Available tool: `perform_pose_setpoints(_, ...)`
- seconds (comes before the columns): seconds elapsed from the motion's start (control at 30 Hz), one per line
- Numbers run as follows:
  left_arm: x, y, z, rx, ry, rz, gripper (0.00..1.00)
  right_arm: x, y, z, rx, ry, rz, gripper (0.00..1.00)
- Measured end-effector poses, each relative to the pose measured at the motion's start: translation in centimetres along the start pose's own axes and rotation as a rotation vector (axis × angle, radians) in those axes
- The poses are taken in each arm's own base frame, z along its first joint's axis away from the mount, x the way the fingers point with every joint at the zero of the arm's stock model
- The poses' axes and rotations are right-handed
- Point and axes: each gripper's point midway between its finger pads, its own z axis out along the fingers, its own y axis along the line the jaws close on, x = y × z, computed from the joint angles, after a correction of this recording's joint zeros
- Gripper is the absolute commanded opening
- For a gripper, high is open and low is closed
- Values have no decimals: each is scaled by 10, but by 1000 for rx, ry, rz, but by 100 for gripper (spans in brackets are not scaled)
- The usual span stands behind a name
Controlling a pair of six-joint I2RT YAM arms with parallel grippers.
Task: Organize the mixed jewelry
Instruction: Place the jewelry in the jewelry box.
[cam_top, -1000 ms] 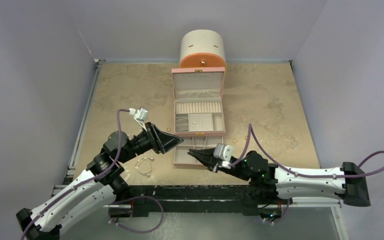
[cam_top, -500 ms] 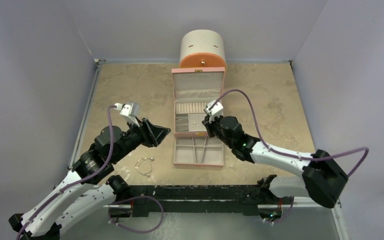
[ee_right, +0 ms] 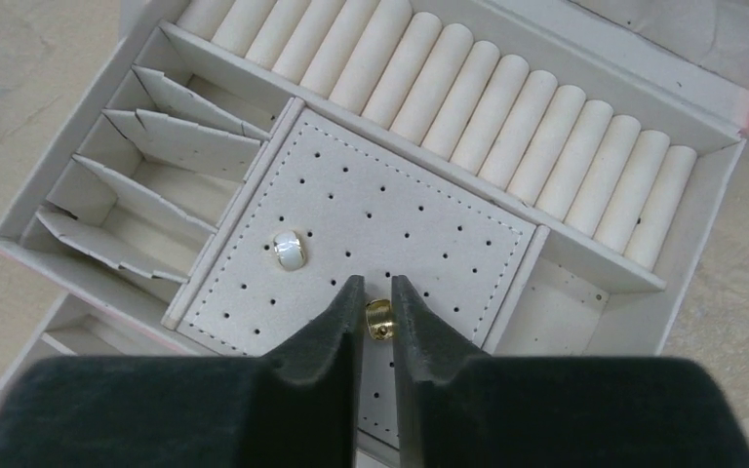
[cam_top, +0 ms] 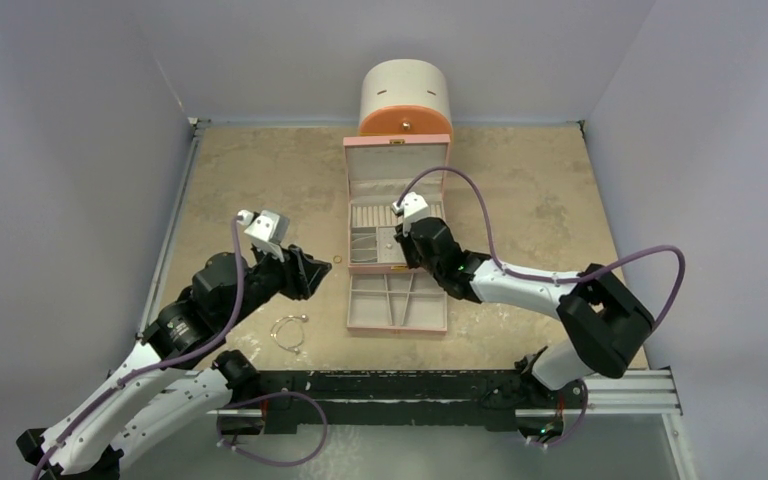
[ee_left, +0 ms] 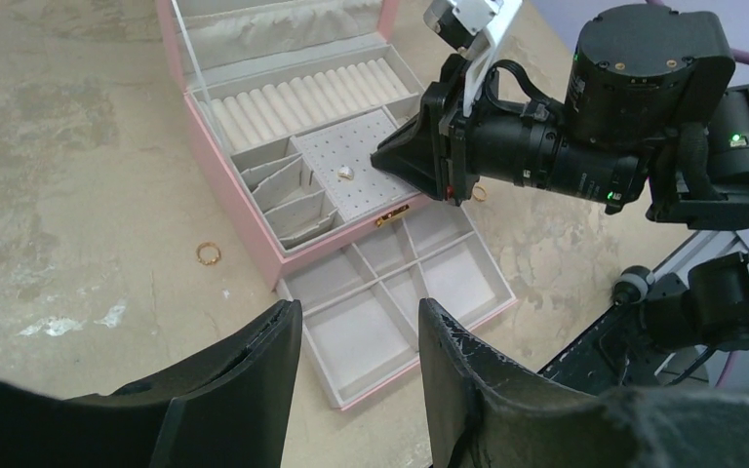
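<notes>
Right end effector (ee_right: 377,289) jaws, barely parted, flank a round gold stud (ee_right: 378,319) above the perforated cream pad (ee_right: 429,224); grip unclear. Left end effector (ee_left: 358,314) gapes empty.

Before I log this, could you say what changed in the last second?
The right gripper swung from the front of the drawer to over the earring pad in the pink jewelry box, a gold stud between its fingertips, grip unclear. The left gripper drew back leftward, open. Wire bangle, coppery ring and round cabinet stayed put.
</notes>
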Motion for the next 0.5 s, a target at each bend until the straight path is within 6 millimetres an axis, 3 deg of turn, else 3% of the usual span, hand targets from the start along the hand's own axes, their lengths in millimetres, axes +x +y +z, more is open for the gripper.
perform_pose_setpoints(0.13,2,0,0,9,5,20,47,-2,0,-2,1,5,11,42)
perform_pose_setpoints(0.23,3,0,0,13,10,32,47,-6,-1,-9,2,2,31,47)
perform_pose_setpoints(0.33,5,-1,0,19,14,37,47,-21,-4,-20,1,-33,65,48)
perform_pose_setpoints(0.5,5,-2,1,23,17,40,47,-45,-6,-38,-4,-103,116,33)
